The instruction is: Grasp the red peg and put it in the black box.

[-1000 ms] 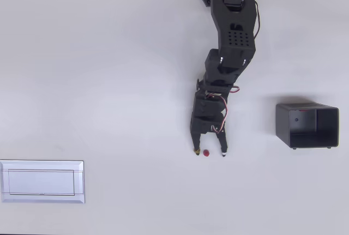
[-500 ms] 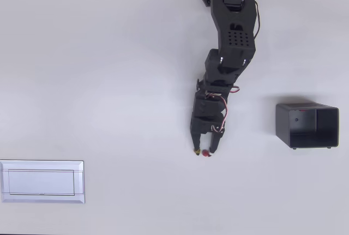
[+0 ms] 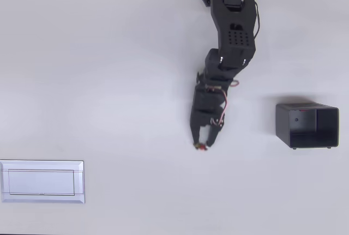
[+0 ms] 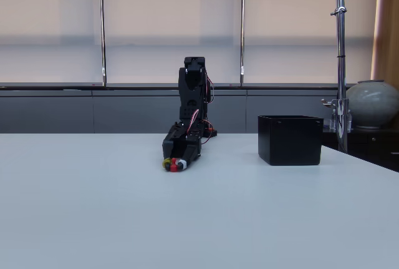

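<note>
Overhead and fixed views of the grasp. The gripper sits low near the middle of the table, its jaws drawn nearly together on the red peg, which shows as a small red spot between the fingertips; in the fixed view the peg appears pinched at the gripper tips, just above the tabletop or touching it — which of the two cannot be told. The black box stands toward the right edge of the table in the overhead view, well apart from the gripper, with its opening upward in the fixed view. A flat white tray lies by the lower left corner, off the likely path.

Risks, as judged from here: the peg is tiny and round-looking, so a hold at the very fingertips may be off-centre — it could squirt out or roll away as the arm lifts. A release too early or too high over the thin-walled box could land the peg on the rim or let it bounce out. A low carry could knock the near wall and shift the box.
</note>
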Controlling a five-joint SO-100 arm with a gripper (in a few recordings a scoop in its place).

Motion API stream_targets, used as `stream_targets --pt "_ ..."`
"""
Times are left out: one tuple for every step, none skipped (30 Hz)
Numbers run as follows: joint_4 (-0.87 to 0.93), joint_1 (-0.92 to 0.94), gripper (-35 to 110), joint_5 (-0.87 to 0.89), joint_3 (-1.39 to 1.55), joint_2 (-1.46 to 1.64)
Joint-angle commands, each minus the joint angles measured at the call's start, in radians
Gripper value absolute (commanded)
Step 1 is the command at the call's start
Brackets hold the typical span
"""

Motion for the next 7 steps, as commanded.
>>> stream_targets --pt "-0.072 0.011 0 -0.054 -0.167 -0.348" --pt "-0.103 0.006 0 -0.061 -0.216 -0.411" --pt "-0.137 0.000 0 -0.066 -0.264 -0.468" --pt "-0.172 -0.011 0 -0.072 -0.311 -0.522" --pt "-0.201 -0.029 0 -0.072 -0.359 -0.571" --pt "-0.224 -0.052 0 -0.069 -0.407 -0.623" --pt "-0.242 -0.078 0 -0.061 -0.453 -0.669"
